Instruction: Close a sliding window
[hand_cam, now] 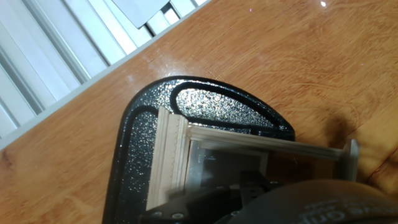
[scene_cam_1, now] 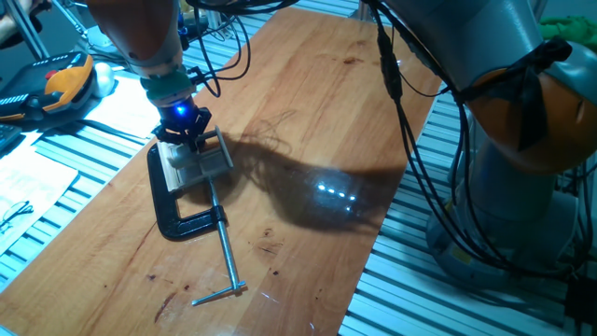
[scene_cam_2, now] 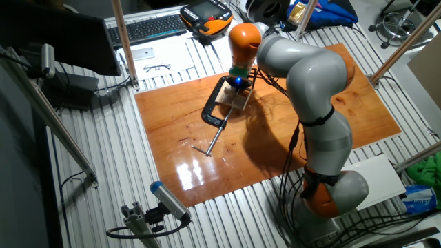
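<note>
One wooden board [scene_cam_1: 308, 121] lies on a slatted metal table [scene_cam_1: 485, 280]; wide bare wood runs toward 3 o'clock and 5 o'clock of the work spot in one fixed view, while the board's edge at 9 o'clock is near. One sliding window [scene_cam_1: 194, 161], light beige wood, sits at the 10 o'clock part of the board, held within the curved black C-clamp [scene_cam_1: 177, 210], whose long screw [scene_cam_1: 227, 257] points toward 5 o'clock and ends in a crossbar. In the hand view the window's frame [hand_cam: 171, 155] shows stacked rails at 9 o'clock, a pale pane inside, and the clamp's black arc wraps it from 12 to 8 o'clock. One gripper [scene_cam_1: 189, 131], blue-lit, stands directly over the window, its tips at or on the frame; it is closed; whether it is grasping anything cannot be told.
</note>
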Tool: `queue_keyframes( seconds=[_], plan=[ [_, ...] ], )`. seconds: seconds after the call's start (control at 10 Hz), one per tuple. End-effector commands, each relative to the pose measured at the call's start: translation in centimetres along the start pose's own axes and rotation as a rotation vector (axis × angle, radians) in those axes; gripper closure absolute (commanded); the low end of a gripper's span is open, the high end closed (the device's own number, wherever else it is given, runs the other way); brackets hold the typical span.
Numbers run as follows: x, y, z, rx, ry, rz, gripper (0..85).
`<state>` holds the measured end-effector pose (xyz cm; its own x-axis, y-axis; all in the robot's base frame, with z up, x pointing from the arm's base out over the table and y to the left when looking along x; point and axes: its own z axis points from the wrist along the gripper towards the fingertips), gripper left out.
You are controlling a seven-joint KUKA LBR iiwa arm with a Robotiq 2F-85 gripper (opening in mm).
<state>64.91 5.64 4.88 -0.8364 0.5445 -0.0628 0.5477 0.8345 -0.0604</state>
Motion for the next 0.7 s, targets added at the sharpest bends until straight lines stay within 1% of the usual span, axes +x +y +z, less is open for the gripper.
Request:
queue_keyframes(
  seconds=[0.0,0.6],
  plan=[
    [0.0,-0.05,0.04,0.001,0.0,0.0,85.0],
    [0.06,-0.34,-0.12,0.018,0.006,-0.008,85.0]
  ],
)
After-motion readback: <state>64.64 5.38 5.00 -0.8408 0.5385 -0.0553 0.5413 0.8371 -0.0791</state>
